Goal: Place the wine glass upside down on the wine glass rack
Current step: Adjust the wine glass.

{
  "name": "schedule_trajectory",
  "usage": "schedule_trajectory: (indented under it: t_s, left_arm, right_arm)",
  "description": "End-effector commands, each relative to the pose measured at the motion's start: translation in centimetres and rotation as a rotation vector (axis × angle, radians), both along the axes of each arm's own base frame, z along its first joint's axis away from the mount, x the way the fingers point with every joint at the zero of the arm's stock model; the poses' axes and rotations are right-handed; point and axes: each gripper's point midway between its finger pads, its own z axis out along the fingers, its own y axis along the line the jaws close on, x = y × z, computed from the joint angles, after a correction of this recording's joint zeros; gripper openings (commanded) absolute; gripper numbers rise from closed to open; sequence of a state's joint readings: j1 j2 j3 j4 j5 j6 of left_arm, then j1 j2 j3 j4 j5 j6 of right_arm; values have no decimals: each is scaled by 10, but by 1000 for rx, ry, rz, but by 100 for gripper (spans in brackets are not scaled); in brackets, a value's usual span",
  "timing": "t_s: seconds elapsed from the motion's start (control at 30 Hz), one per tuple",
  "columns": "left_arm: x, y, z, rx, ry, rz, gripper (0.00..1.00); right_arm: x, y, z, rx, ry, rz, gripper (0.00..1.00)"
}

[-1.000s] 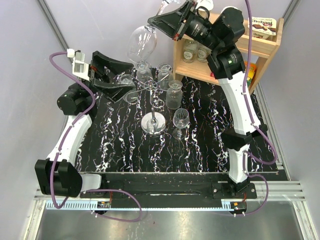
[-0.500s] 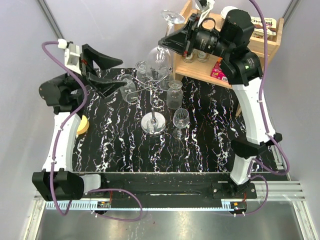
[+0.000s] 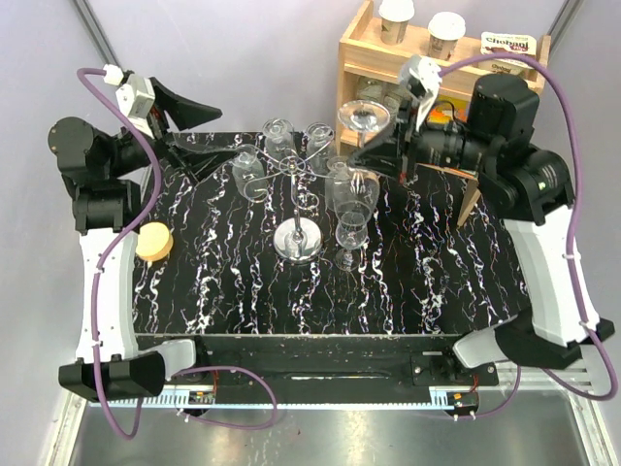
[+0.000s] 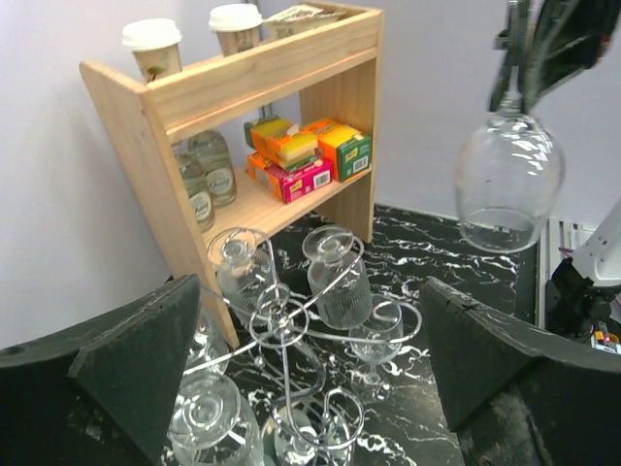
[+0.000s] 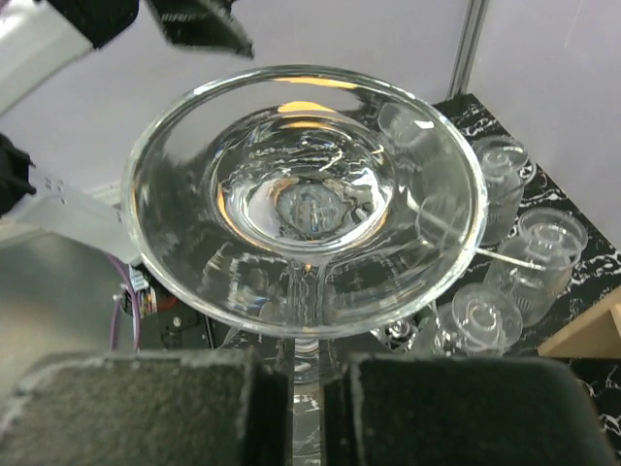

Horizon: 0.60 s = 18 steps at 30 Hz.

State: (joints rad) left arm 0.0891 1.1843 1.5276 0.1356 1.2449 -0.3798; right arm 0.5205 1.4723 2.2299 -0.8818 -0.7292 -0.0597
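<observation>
The clear wine glass [image 3: 351,194] hangs upside down, its foot [image 5: 306,199] uppermost. My right gripper [image 3: 367,153] is shut on its stem [image 5: 307,388]. The bowl [image 4: 507,184] hangs mouth down just right of the wine glass rack [image 3: 296,199], a silver wire stand with a round base [image 3: 298,245] and curled arms [image 4: 291,325]. Several other glasses hang on those arms. My left gripper [image 3: 209,136] stands wide open at the far left of the table, left of the rack, with nothing between its fingers [image 4: 131,354].
A small stemmed glass [image 3: 350,233] stands upright right of the rack's base, under the held glass. A wooden shelf unit [image 3: 441,73] with cups, jars and boxes stands at the back right. A yellow round object [image 3: 153,241] lies at the table's left edge.
My right arm has swung the inverted glass down and to the right, from high behind the rack to just right of it. The left arm has drawn back to the left, uncovering the yellow object.
</observation>
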Motion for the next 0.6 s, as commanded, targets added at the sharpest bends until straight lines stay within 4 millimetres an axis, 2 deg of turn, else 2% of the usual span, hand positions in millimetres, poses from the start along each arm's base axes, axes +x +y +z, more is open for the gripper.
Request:
schedule_trajectory:
  t_s: [0.0,0.17,0.37,0.57]
  left_arm:
    - [-2,7,1,23,-30,83,99]
    - [-4,9,-6,34,-24,106,99]
    - [-7,11,-14,32,-16,138,99]
    - [-13,12,-13,39,-35,160,99]
  right_arm:
    - [-22,-14,-9,-35,-118,35,0]
    - [-30,-20,-47,-79,-125,47,0]
    - [-16,-13,-79,-61,-153,32,0]
    - [2,-7,-112,-73,-160,17,0]
